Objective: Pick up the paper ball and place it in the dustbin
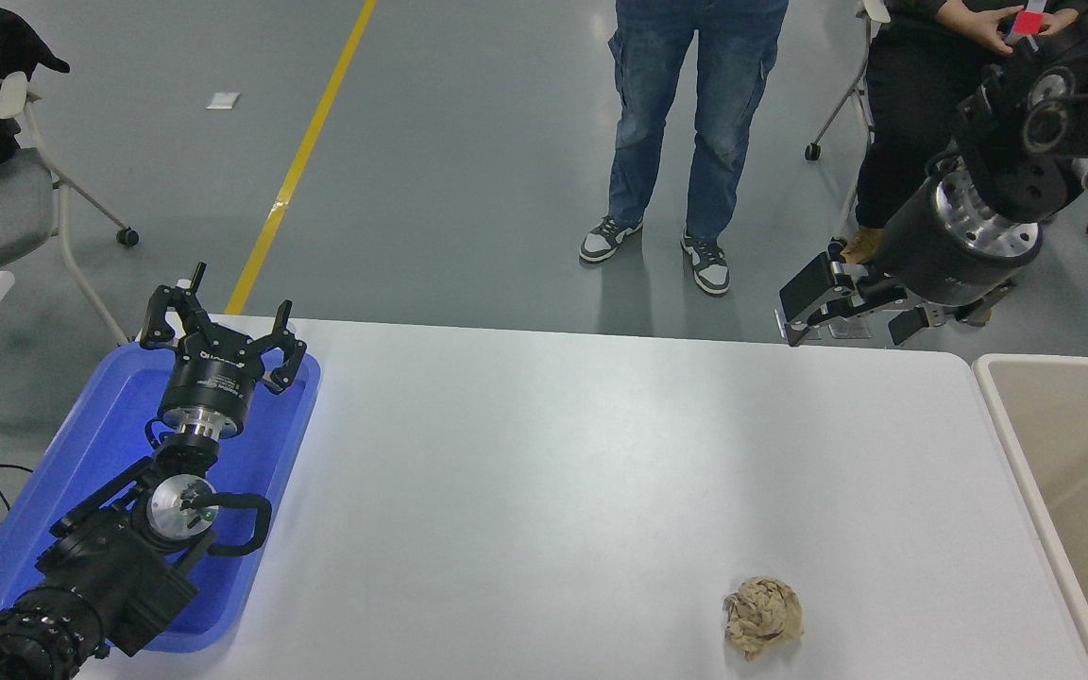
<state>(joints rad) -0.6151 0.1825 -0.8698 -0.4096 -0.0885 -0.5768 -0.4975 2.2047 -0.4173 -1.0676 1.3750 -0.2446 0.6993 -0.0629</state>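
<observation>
Crumpled tan paper ball, wrinkly and roughly round, lies alone on the smooth white table at the lower right of the frame. Beige plastic dustbin, pale-rimmed with rounded corners, sits at the right edge. The right gripper hangs at upper right, fingers apart, holding nothing. The left gripper, splayed open, rests over the shallow blue tray.
</observation>
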